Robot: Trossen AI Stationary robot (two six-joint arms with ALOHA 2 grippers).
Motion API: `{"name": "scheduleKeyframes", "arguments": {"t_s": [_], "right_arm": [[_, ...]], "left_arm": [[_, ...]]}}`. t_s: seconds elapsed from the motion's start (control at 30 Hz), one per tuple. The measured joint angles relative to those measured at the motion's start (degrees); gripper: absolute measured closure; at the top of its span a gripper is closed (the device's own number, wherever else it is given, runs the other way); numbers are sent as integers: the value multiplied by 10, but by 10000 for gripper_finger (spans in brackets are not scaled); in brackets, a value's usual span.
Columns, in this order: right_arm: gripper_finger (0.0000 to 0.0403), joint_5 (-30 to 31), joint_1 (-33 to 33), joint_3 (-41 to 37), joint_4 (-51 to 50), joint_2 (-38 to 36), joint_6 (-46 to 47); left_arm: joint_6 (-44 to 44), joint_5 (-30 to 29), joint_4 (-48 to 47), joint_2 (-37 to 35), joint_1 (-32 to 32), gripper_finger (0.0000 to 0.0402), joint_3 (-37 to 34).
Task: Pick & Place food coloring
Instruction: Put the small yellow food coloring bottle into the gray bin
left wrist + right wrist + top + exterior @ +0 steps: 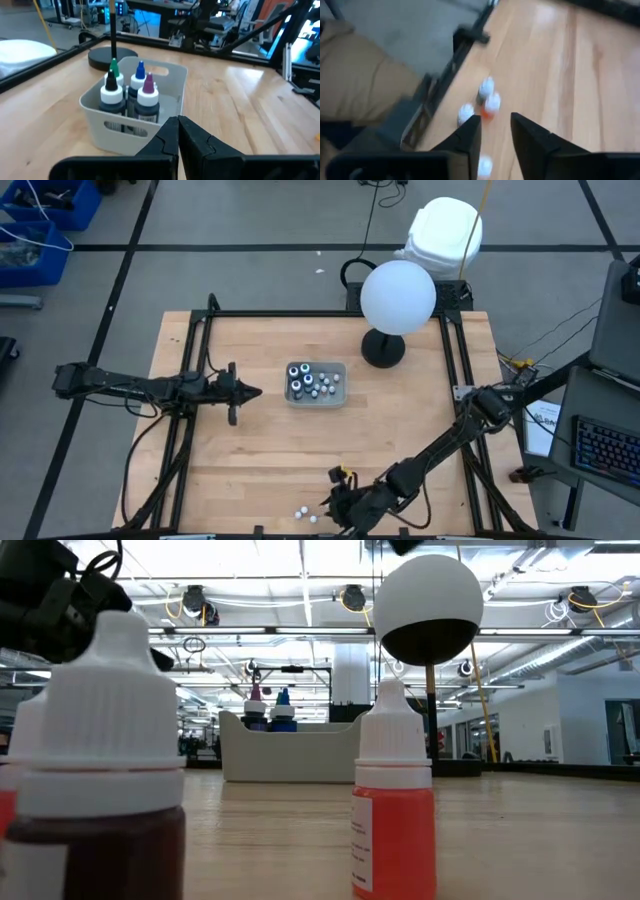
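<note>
The food coloring is in two groups. Several bottles with coloured tips stand upright in the grey tray [316, 383] [134, 100] at mid-table. A few white-capped bottles [305, 515] [487, 97] stand loose on the wood by the near edge; up close in the low view one is orange [393, 800] and one dark brown [100, 790]. My right gripper [335, 505] [495, 135] hovers open just right of the loose bottles, tilted down, with one white cap [484, 165] showing in the gap between its fingers. My left gripper [250, 391] [177, 135] is shut, left of the tray and pointing at it.
A large white globe on a black stand [396, 300] [430, 600] rises behind the tray at the far edge. A black frame rail [445, 80] runs along the near table edge beside the loose bottles, with a tan shape [355, 80] beyond it. Bare wood lies between the tray and the near edge.
</note>
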Motion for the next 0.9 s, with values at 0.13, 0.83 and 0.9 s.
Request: {"name": "scheduleKeyframes", "arguments": {"t_s": [0.13,0.83,0.9], "right_arm": [[289,-2,-9,35,-80,-1,34],[308,-88,-63,145,-202,52,12],[309,-88,-65,145,-201,52,16]], "left_arm": [[5,-1,-6,0,0,389,0],[37,-31,-3,0,0,389,1],[34,-31,-7,0,0,389,1]]}}
